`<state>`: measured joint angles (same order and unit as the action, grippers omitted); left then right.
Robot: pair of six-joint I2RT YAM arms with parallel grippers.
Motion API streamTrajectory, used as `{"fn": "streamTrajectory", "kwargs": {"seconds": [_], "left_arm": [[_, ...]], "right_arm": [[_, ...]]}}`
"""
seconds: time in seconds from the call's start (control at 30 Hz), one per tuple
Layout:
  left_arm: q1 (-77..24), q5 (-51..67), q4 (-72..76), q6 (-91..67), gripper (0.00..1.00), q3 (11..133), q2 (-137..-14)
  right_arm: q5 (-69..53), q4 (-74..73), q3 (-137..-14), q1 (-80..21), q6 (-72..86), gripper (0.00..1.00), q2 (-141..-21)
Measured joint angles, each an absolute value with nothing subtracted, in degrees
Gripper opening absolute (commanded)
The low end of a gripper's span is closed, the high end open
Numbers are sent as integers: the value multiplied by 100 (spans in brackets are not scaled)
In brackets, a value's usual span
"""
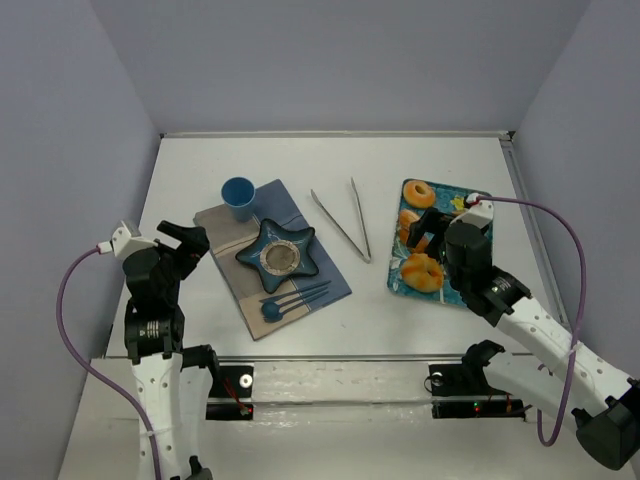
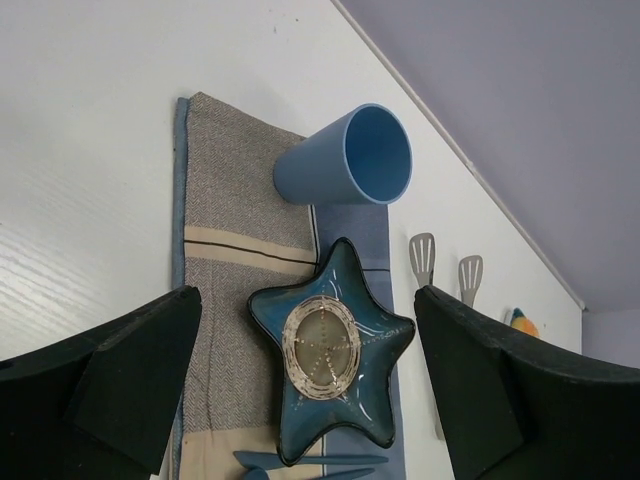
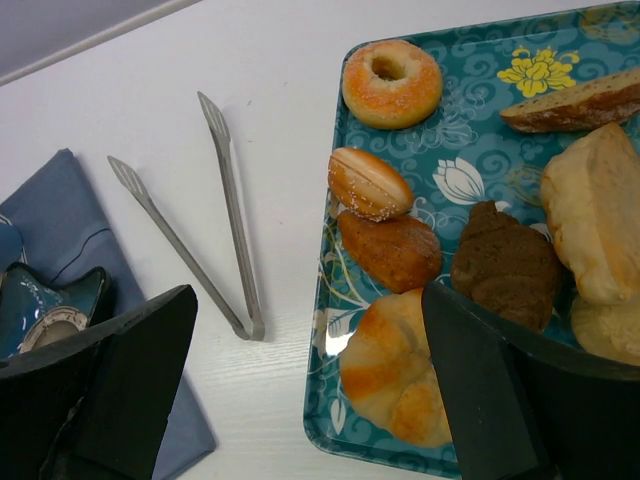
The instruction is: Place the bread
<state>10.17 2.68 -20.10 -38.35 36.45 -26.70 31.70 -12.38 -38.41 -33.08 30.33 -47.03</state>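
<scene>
The bread, a small oval golden-brown roll, lies on the teal patterned tray between the ring doughnut and a darker brown roll. My right gripper is open and empty, hovering above the tray's near left corner, over the twisted orange pastry. The blue star-shaped dish sits empty on a cloth mat. My left gripper is open and empty, beside the mat's left side.
Metal tongs lie between the mat and the tray. A blue cup stands on the mat's far end, blue cutlery on its near end. More pastries, a brown croissant and a bread slice, fill the tray.
</scene>
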Motion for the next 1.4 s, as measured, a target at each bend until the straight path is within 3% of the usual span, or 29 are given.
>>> {"fn": "streamTrajectory", "kwargs": {"seconds": [0.37, 0.8, 1.2, 1.4], "left_arm": [[1017, 373, -1957, -3833, 99, 3629, -2709], [1015, 749, -1732, -3791, 99, 3498, -2526], [1015, 843, -1691, -3769, 99, 3496, -2528], [1015, 840, -1693, -3767, 99, 3496, -2526]], "right_arm": [[2082, -934, -3979, -3308, 2281, 100, -5579], [751, -1293, -6862, -3308, 827, 100, -10132], [880, -1841, -8628, -3306, 534, 99, -12051], [825, -1835, -9050, -3308, 596, 89, -12359]]}}
